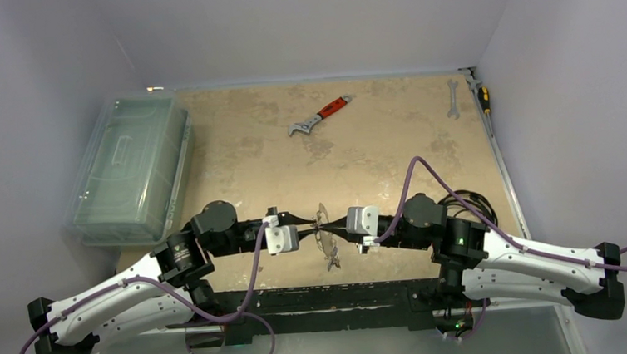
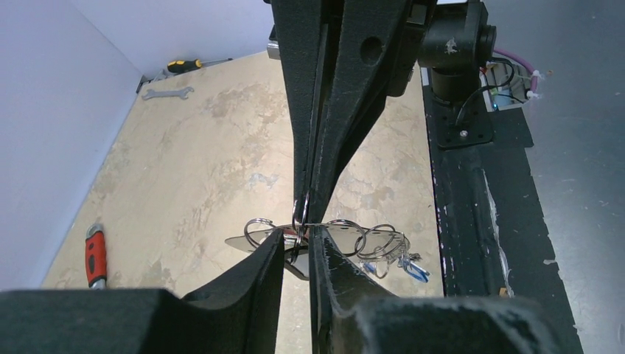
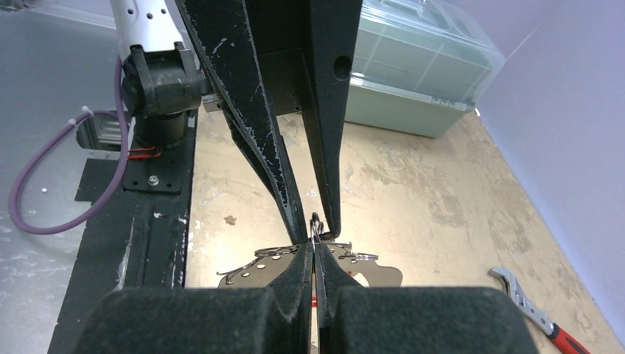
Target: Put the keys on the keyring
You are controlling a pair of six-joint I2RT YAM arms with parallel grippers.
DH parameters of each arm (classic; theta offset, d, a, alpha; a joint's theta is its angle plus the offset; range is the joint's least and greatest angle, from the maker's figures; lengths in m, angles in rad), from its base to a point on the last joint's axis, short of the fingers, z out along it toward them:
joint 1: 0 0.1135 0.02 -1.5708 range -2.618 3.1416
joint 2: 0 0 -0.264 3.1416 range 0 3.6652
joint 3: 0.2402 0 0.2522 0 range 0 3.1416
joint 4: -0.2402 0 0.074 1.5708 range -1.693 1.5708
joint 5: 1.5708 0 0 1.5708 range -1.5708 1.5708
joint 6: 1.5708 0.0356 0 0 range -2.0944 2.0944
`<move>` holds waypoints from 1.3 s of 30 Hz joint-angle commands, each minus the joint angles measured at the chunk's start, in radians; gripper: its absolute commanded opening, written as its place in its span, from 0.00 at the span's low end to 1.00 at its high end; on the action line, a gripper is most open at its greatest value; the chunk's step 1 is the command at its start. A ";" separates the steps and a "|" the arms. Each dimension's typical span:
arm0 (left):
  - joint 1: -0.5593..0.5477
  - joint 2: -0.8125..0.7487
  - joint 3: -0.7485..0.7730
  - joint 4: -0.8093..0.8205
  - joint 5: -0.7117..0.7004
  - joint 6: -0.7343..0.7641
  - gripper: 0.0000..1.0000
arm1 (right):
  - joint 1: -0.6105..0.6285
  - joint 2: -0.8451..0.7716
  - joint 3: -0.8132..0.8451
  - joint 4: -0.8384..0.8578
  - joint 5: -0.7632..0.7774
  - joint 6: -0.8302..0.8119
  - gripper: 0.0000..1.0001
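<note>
Both arms meet tip to tip, well toward the bases from the red-handled adjustable wrench (image 1: 320, 116). The right gripper (image 1: 334, 222) has its fingers pressed together on the flat silver keyring (image 1: 324, 233). The left gripper (image 1: 312, 221) has its fingers drawn close, with a slim gap left and keyring metal in it; cannot tell whether it pinches firmly. The keys (image 1: 332, 261) dangle from the keyring's near end, over the tabletop (image 1: 375, 152).

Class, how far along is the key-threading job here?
Done: some keys already hang on the keyring. In hand: the left gripper and right gripper meet at it above the table, the right apparently pinching a small wire loop. Left: seating that loop; no loose key shows.
</note>
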 commanded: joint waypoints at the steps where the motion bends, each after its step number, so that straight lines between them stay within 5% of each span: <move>1: 0.014 0.000 0.013 0.036 -0.019 0.009 0.14 | 0.009 -0.012 0.017 0.075 -0.111 0.010 0.00; 7: 0.018 -0.023 0.013 0.025 -0.021 0.016 0.07 | 0.009 -0.025 0.010 0.071 -0.087 0.006 0.00; 16: 0.019 -0.031 0.013 0.024 0.010 0.009 0.23 | 0.009 -0.018 0.018 0.070 -0.087 0.002 0.00; 25: 0.029 -0.030 0.018 0.037 0.026 -0.001 0.25 | 0.009 -0.012 0.019 0.077 -0.086 0.000 0.00; 31: 0.029 -0.099 0.049 -0.035 -0.045 0.029 0.43 | 0.009 -0.033 0.016 0.079 -0.033 -0.002 0.00; 39: 0.029 -0.122 0.034 -0.035 -0.012 0.015 0.38 | 0.009 -0.030 0.018 0.091 -0.026 -0.002 0.00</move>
